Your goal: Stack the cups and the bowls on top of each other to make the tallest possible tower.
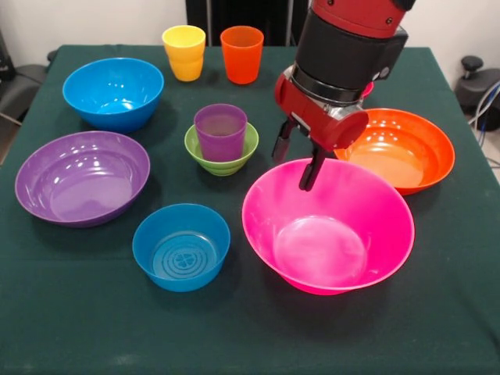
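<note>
on my screen the gripper (298, 162) hangs above the far rim of the large pink bowl (328, 226), its two dark fingers (312, 170) spread apart and pointing down with nothing between them. the red and black arm (348, 55) comes in from the top of the picture.

the only stacking i see is the purple cup (220, 131) standing upright, mouth up, inside the small green bowl (222, 150) near the middle of the dark green table (78, 312); its long axis runs straight up. the yellow cup (184, 52) and orange cup (242, 54) stand upright side by side at the far edge, close but apart, mouths up.

every bowl sits right way up, opening toward the ceiling. the mid-sized blue bowl (114, 93) is far on the picture's left, the purple bowl (83, 177) nearer on that side, the small blue bowl (181, 246) in front, just beside the pink one. the orange bowl (402, 150) sits behind the pink bowl on the picture's right, partly hidden by the gripper's red body. i cannot make out a red bowl; it may be behind the arm.
</note>
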Tool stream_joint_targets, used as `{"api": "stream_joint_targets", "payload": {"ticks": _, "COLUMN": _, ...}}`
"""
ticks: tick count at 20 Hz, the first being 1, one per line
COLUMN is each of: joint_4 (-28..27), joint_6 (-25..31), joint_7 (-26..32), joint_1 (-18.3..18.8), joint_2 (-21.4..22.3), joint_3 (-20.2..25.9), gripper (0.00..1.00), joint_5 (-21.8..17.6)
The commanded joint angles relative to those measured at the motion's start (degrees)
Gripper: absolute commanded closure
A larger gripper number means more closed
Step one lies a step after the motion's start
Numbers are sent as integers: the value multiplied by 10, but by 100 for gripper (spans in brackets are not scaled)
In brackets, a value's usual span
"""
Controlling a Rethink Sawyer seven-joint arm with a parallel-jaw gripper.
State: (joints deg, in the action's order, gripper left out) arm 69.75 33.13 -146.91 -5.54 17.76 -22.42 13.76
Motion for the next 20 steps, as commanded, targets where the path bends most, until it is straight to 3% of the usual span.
{"api": "stream_joint_targets", "payload": {"ticks": 1, "joint_4": 7, "joint_6": 27, "joint_7": -38, "joint_1": 9, "joint_2": -19, "joint_3": 43, "gripper": 0, "joint_5": -8}}
{"api": "stream_joint_targets", "payload": {"ticks": 10, "joint_4": -10, "joint_6": 17, "joint_7": -38, "joint_1": 6, "joint_2": -42, "joint_3": 31, "gripper": 0, "joint_5": -17}}
{"api": "stream_joint_targets", "payload": {"ticks": 20, "joint_4": -39, "joint_6": 5, "joint_7": -14, "joint_1": 24, "joint_2": -82, "joint_3": 53, "gripper": 0, "joint_5": -17}}
